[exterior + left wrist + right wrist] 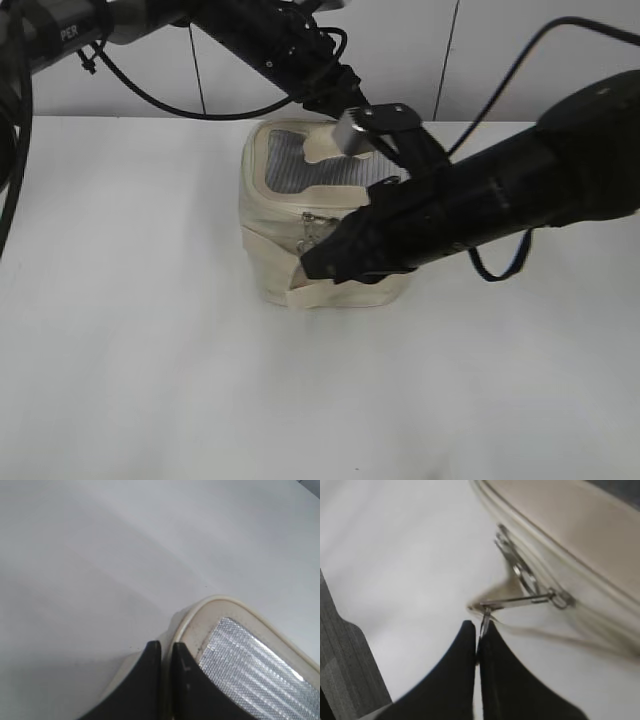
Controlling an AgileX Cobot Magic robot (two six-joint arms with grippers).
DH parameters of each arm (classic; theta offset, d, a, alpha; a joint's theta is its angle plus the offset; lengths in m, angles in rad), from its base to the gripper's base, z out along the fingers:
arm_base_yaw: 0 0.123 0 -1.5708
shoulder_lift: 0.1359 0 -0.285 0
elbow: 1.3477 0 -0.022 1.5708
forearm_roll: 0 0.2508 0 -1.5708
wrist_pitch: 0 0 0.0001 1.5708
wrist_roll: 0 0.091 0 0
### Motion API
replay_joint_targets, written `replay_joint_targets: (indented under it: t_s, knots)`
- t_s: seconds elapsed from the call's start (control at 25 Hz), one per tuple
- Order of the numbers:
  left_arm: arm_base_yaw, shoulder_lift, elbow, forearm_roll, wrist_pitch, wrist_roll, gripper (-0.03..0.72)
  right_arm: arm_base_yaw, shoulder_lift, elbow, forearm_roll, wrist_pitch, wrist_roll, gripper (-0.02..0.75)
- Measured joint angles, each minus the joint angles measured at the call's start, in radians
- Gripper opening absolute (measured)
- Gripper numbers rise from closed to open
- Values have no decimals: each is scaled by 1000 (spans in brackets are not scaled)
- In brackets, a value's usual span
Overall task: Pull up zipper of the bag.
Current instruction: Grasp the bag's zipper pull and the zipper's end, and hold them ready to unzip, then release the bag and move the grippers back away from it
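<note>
A: Between the right gripper [479, 630] jaws, what is pinched?
B: One silver zipper pull [517, 600], its ring end clamped; the bag [300, 240] lies just beyond.
A: Left gripper [166, 652]?
B: Pressed together on the lid rim. Draw steadily along the zipper track [540, 555].

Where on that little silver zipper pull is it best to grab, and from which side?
Best at the ring end of the zipper pull, the part standing farthest off the bag. It sticks out sideways from the cream wall, so coming from the open table side, away from the fabric, suits it. The right end effector seems to pinch there already, its fingers closed on the thin metal.
</note>
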Motion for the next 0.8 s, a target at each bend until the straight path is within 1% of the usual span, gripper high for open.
replay_joint_targets:
  t_s: [0.08, 0.16, 0.2, 0.24, 0.28, 0.32, 0.36, 0.4, 0.44, 0.52, 0.6, 0.72, 0.8]
  knots:
    - [-8, 0, 0, 6, -2, -2, 24, 56, 38, -42, 14, -41, 35, 8]
    - [-10, 0, 0, 9, -6, -18, 25, 58, 58, -54, -2, -47, 119, 13]
    - [-11, 0, 0, 9, -6, -24, 43, 46, 61, -55, -42, -29, 170, 31]
    - [-11, 0, 0, 6, -11, -28, 75, 21, 61, -55, -91, 15, 225, 84]
    - [-10, 0, 0, 3, -14, -32, 133, -5, 59, -55, -142, 75, 271, 170]
    - [-6, 0, -1, 0, -13, -39, 202, -43, 56, -55, -181, 127, 322, 277]
    - [-2, -1, -1, 0, -8, -55, 255, -88, 47, -55, -225, 176, 370, 366]
    - [1, -5, -1, 2, -3, -72, 293, -137, 34, -55, -266, 210, 407, 447]
    - [5, -12, -1, 8, 1, -84, 302, -175, 21, -55, -301, 240, 447, 491]
    - [10, -39, 0, 27, 5, -101, 267, -255, -21, -55, -384, 275, 517, 508]
    - [10, -79, 0, 51, 18, -128, 226, -299, -74, -55, -457, 306, 575, 494]
    - [8, -154, 4, 90, 60, -163, 199, -325, -195, -33, -578, 329, 679, 480]
    - [5, -223, 38, 99, 66, -173, 164, -326, -297, -9, -670, 337, 754, 475]
